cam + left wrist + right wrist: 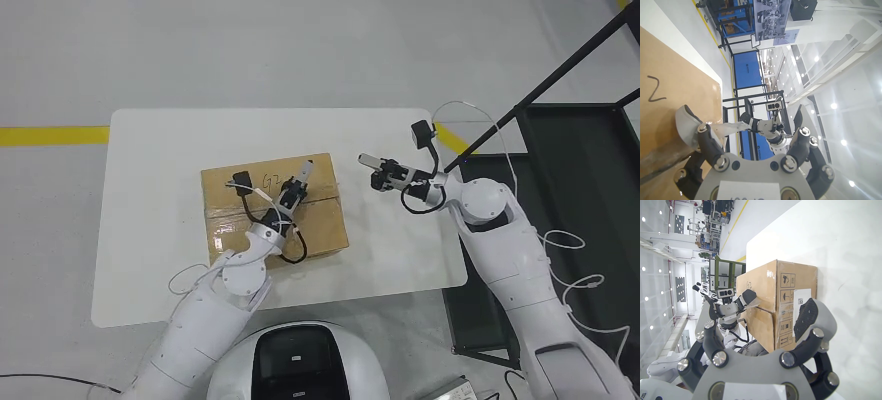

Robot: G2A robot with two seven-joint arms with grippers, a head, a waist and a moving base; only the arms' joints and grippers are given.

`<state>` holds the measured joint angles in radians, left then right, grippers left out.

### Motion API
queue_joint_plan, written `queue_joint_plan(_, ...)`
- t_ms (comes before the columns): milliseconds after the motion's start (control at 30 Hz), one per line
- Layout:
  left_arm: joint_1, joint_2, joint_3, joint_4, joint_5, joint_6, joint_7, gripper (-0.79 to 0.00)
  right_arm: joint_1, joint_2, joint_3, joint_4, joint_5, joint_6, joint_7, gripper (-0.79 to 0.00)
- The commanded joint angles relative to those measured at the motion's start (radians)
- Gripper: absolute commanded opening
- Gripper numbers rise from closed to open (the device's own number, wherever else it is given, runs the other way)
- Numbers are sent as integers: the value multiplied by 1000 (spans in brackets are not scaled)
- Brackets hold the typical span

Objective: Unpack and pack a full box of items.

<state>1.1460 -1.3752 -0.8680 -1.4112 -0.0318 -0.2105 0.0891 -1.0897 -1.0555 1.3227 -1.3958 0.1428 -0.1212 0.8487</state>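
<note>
A: Well, from above, where?
B: Shows the cardboard box (pixel 225 225) flat on the white table (pixel 150 200), flaps shut. Puts the left gripper (pixel 297 186) over the top seam, near the box's edge, with the right gripper (pixel 370 170) just past that edge, hanging over the table, apart from the cardboard.

A: And off the left wrist?
B: Shows the jaws spread wide, one pad (pixel 687 117) lying on the box top, the other up in the air. Grips nothing. Shows a strip of clear tape (pixel 728 127) standing off the cardboard right by that pad; cannot tell whether stuck to it.

A: Off the right wrist?
B: Same wide spread, nothing held, aimed at the labelled end of the box. Shows the tape curling up at the seam's end, beside the left pad.

A: Handling?
B: Probably stiff and, being full, heavy; better slid than lifted one-armed. Tape thin, sticky, likely to tear, so best pinched at the loose end and peeled low along the seam. Then flaps taken at the free edges.
</note>
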Motion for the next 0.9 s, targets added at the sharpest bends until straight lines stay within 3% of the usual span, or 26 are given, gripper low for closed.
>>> queue_joint_plan(0,-14,-8,12,16,-9,0,-4,0,-3,1,5,-5,-2,4,0,0)
queue_joint_plan(333,-38,-36,40,32,-44,-29,-56,0,-16,6,14,-28,-6,21,0,0)
queue_joint_plan(867,-6,-44,48,27,41,-23,-168,0,-1,4,-6,-25,-2,25,4,0)
